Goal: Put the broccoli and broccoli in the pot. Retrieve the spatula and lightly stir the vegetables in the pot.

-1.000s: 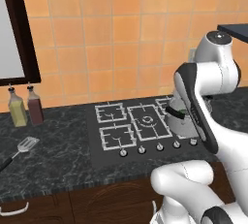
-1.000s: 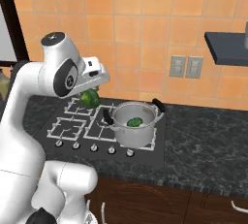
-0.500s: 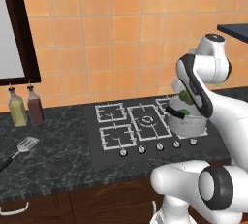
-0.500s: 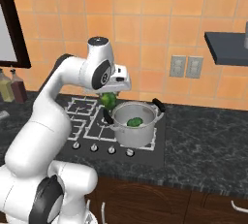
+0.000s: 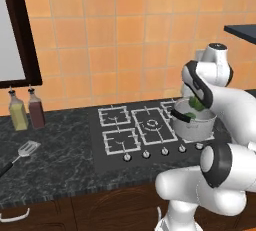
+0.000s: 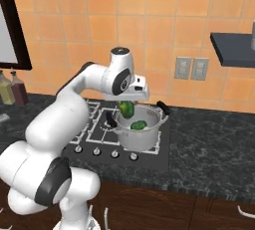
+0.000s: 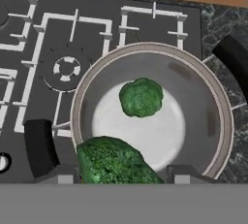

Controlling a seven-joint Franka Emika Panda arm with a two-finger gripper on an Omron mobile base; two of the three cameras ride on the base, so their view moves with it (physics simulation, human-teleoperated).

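Orange tiles back a dark speckled tabletop with a black cooktop set into it, and since a second ago the arm has swung across from over the left burners to above the pot, carrying its load with it. The end effector now hangs just over the pot's near rim, clamped on a broccoli floret that sits between its fingertips, above the pot's inside edge and not yet resting in it. A second broccoli floret lies on the pot's shiny bottom, near the middle, apart from the held one. The pot stands on the right front burner, its black handles sticking out to either side. Far off to the left, the spatula lies flat on the tabletop, near two bottles standing against the wall.
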